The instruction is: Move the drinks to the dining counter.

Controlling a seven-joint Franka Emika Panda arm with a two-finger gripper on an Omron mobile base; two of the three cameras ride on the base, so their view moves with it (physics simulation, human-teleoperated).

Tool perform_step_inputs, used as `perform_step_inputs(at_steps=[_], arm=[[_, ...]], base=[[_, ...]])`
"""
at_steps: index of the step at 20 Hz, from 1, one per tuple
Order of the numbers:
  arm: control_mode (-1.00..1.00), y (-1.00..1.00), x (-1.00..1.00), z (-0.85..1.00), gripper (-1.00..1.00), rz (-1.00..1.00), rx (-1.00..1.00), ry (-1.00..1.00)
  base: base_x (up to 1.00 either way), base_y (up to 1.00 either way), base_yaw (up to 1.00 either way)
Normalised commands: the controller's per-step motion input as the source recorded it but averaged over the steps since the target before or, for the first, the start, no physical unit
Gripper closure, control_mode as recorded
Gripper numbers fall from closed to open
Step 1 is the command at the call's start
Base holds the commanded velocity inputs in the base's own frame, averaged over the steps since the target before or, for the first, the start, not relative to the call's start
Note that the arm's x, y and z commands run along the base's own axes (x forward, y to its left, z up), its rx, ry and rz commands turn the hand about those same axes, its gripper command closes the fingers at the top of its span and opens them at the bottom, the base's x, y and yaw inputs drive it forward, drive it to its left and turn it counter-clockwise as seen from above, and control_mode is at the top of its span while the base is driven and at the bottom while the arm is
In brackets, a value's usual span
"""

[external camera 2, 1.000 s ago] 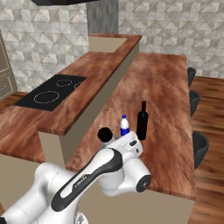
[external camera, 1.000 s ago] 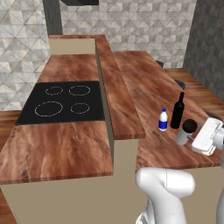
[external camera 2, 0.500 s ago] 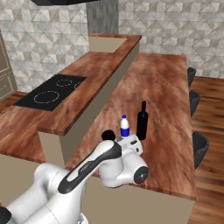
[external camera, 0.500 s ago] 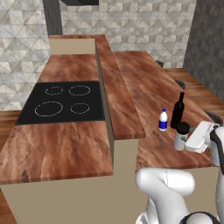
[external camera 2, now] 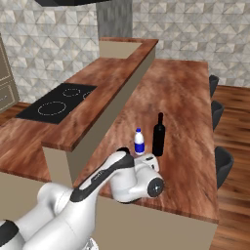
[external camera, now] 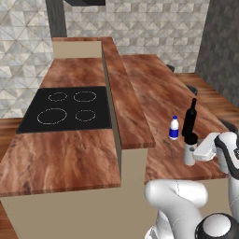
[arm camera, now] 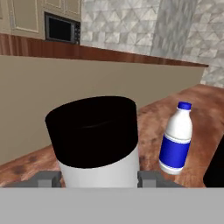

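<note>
— What is the pincer [arm camera: 99, 180] doing?
— Its tips sit against both sides of the pale-grey cylinder [arm camera: 97, 153], clamped on it; the cylinder's matte black cap fills the hand view.

— And where is it?
— Held just above the glossy, reddish wood-grain tabletop [external camera: 154, 88], near its front edge. Just beside it stand the blue-and-white bottle [external camera: 174, 128] and the slim black bottle [external camera: 190, 119].

— Any difference between views?
— In the right base view the arm hides most of the cylinder.
</note>
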Motion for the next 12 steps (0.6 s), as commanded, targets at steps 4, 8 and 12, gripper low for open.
perform_step_inputs(at_steps=[4, 8, 12], arm=[[-1.0, 0.0, 0.26, -0.39, 1.0, -0.03, 0.03, -0.01], [-1.0, 0.0, 0.24, -0.34, 1.0, -0.02, 0.06, -0.05], [-1.0, 0.0, 0.16, -0.26, 1.0, -0.02, 0.06, -0.02]], base=[[0.0, 0.0, 0.0], [0.0, 0.0, 0.0], [0.0, 0.0, 0.0]])
